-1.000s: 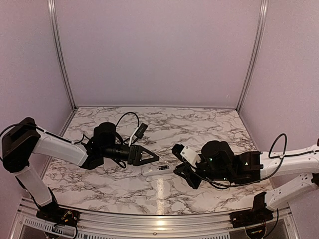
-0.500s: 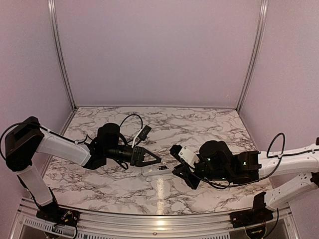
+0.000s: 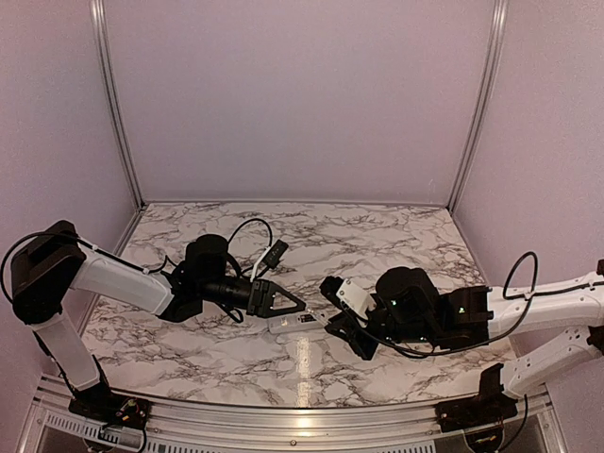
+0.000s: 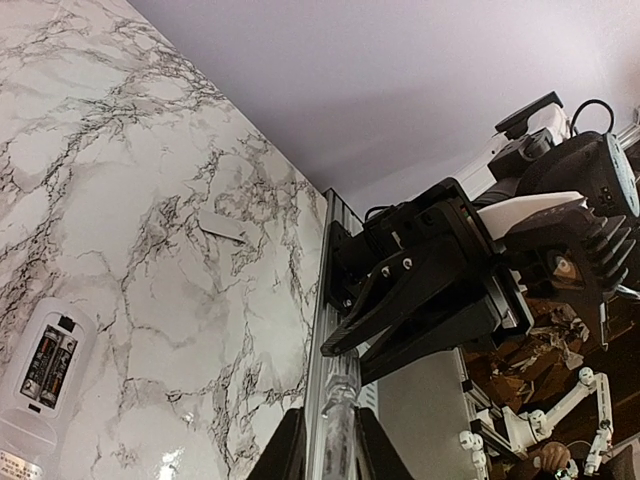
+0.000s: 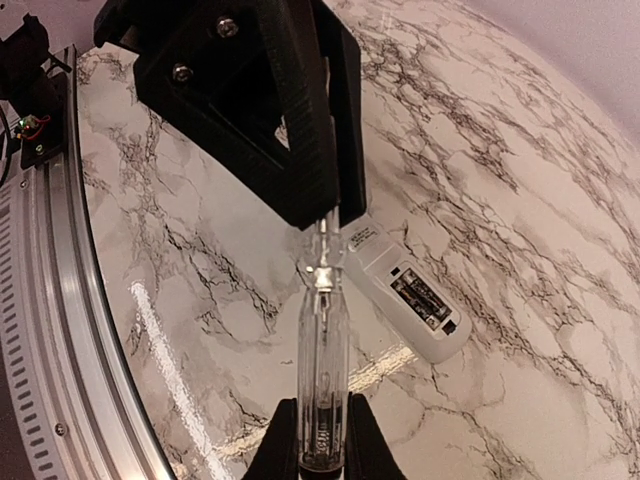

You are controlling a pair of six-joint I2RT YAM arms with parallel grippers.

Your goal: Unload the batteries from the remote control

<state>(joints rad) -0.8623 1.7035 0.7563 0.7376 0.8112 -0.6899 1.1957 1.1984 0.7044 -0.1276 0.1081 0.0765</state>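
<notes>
The white remote control (image 3: 288, 324) lies on the marble between my grippers with its dark recess facing up. It also shows in the right wrist view (image 5: 440, 335) and the left wrist view (image 4: 20, 440). Two batteries (image 5: 420, 297) sit side by side in the recess, and the left wrist view shows them too (image 4: 48, 362). My right gripper (image 5: 320, 415) is shut on the handle of a clear pen-like stick (image 5: 322, 340). My left gripper (image 4: 328, 425) closes on the stick's thin front end (image 4: 340, 400). Both grippers (image 3: 291, 304) (image 3: 332, 317) meet well above the remote.
A small flat white cover piece (image 4: 221, 226) lies on the marble beyond the remote. The metal rail of the table's near edge (image 5: 60, 330) runs on the near side of the right gripper. Lilac walls enclose the back and sides.
My left gripper has moved right and my right gripper left, closing the gap between them over the remote. The remote has not moved.
</notes>
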